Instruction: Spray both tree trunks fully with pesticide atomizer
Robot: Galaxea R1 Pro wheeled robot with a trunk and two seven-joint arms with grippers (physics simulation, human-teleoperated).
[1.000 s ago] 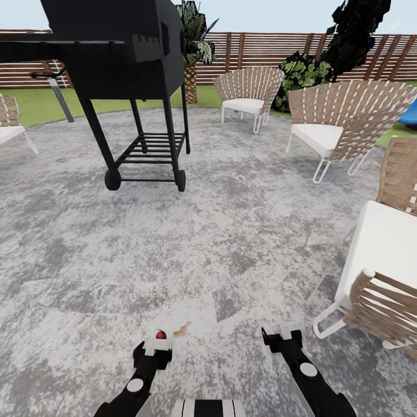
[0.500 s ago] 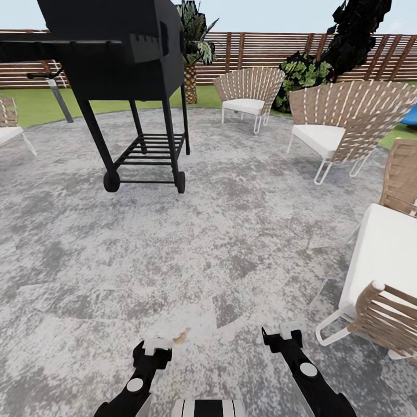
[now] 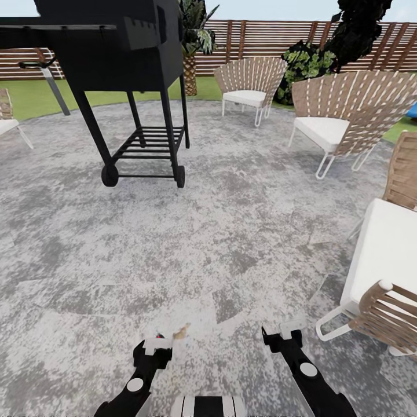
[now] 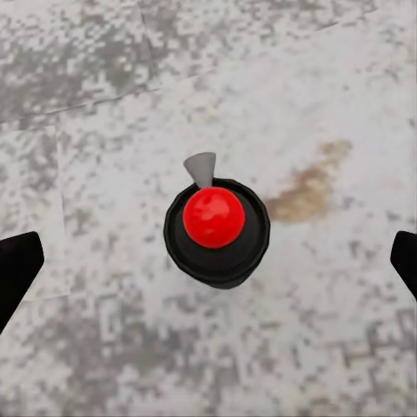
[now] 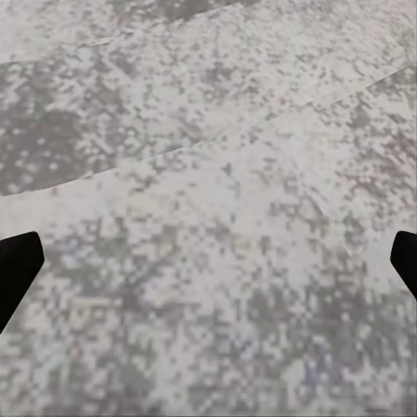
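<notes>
The pesticide atomizer (image 4: 217, 228) stands upright on the grey speckled paving, seen from above as a red ball top in a black ring with a small grey nozzle. My left gripper (image 4: 208, 261) hangs over it, open, with its black fingers (image 4: 17, 271) wide apart on either side and not touching it. In the head view the left gripper (image 3: 155, 346) is low at the centre-left, with a sliver of the atomizer's red top (image 3: 158, 335) at its tip. My right gripper (image 3: 288, 332) is open over bare paving (image 5: 208, 174). The two thick-trunked trees are out of view.
A black wheeled grill (image 3: 124, 52) stands ahead on the left. Slatted wicker chairs with white cushions stand ahead (image 3: 249, 87) and along the right (image 3: 341, 116), and the nearest (image 3: 385, 289) is close to my right arm. Lawn (image 3: 35, 98), a brown slat fence (image 3: 260, 40), a spiky palm (image 3: 194, 40) and a black-foliaged tree (image 3: 356, 29) lie beyond.
The camera has shifted slightly, so the grill and chairs sit a little differently. Both grippers hold their places. The atomizer's red top showed plainly a second ago and is now a sliver.
</notes>
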